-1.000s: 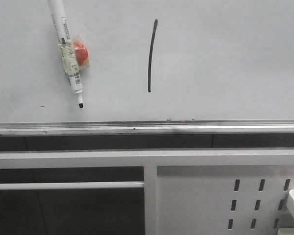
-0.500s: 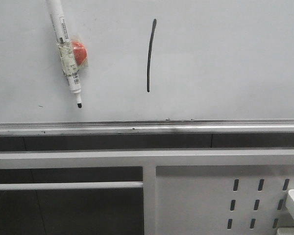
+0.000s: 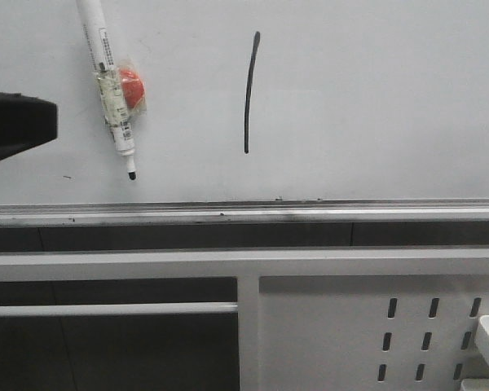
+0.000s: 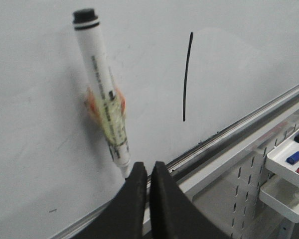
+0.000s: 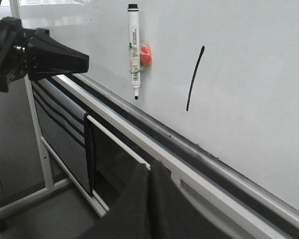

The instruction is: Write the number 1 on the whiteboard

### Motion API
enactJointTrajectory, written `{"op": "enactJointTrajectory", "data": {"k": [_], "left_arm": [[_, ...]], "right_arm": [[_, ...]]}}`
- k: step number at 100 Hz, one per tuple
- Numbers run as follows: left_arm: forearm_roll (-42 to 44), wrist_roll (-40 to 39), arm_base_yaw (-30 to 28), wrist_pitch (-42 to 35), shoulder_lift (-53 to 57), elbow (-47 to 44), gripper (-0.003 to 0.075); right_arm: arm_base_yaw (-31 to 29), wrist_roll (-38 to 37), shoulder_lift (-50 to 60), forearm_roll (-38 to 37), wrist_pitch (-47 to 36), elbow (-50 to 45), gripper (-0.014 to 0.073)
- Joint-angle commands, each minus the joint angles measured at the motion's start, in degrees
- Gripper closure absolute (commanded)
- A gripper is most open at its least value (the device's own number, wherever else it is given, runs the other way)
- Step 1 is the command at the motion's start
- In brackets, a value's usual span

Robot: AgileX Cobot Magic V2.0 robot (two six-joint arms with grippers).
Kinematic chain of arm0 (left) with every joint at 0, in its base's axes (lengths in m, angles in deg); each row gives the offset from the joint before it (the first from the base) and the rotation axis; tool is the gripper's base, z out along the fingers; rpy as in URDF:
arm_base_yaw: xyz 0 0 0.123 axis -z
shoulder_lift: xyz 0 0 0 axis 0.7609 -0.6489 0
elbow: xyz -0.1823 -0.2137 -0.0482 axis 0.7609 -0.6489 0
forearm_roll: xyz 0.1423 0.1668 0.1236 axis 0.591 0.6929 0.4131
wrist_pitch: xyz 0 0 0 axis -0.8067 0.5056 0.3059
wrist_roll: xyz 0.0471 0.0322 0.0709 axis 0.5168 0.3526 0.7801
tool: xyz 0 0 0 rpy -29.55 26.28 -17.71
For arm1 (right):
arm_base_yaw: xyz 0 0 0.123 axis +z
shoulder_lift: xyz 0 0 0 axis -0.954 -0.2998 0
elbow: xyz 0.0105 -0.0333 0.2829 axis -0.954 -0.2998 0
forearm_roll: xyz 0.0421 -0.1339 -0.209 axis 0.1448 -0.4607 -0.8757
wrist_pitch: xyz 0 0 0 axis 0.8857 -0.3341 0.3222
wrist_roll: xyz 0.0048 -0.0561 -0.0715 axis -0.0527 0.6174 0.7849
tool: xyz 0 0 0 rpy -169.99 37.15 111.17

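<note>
The number 1 (image 3: 249, 94) is a thin black, slightly curved vertical stroke on the whiteboard (image 3: 375, 98); it also shows in the left wrist view (image 4: 187, 77) and the right wrist view (image 5: 195, 79). Left of it a white marker pen (image 3: 107, 81) hangs tip down on the board, held there by a red magnet (image 3: 133, 87). My left gripper (image 4: 148, 172) is shut and empty, to the left of the pen and off the board. Its black body (image 3: 16, 122) shows at the left edge of the front view. My right gripper (image 5: 150, 172) is shut and empty, low in front of the frame.
A silver tray rail (image 3: 310, 213) runs along the board's lower edge. Below it is a white perforated frame panel (image 3: 350, 326). A white tray with markers (image 4: 294, 154) hangs on that panel to the right. Dark panels and a stand leg (image 5: 40, 139) sit lower left.
The black body of my left arm has come into the front view at its left edge. The marker pen and the stroke stay where they were.
</note>
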Motion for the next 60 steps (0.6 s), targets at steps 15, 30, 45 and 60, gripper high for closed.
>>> {"op": "enactJointTrajectory", "data": {"k": [15,30,45,60], "left_arm": [[0.72,6.53,-0.01,18.25,10.27,9.04,0.074],[-1.32,8.34,-1.54,32.17,21.11,11.54,0.074],[-1.76,8.34,-5.06,43.84,33.1,11.54,0.074],[-1.65,8.34,-11.17,48.46,46.51,11.54,0.074]], "right_arm": [[-0.31,-0.07,-0.26,0.69,-3.54,1.53,0.0654],[-0.31,-0.07,-0.26,0.69,-3.54,1.53,0.0654],[-0.31,-0.07,-0.26,0.69,-3.06,1.53,0.0654],[-0.31,-0.07,-0.26,0.69,-3.08,1.53,0.0654]]}}
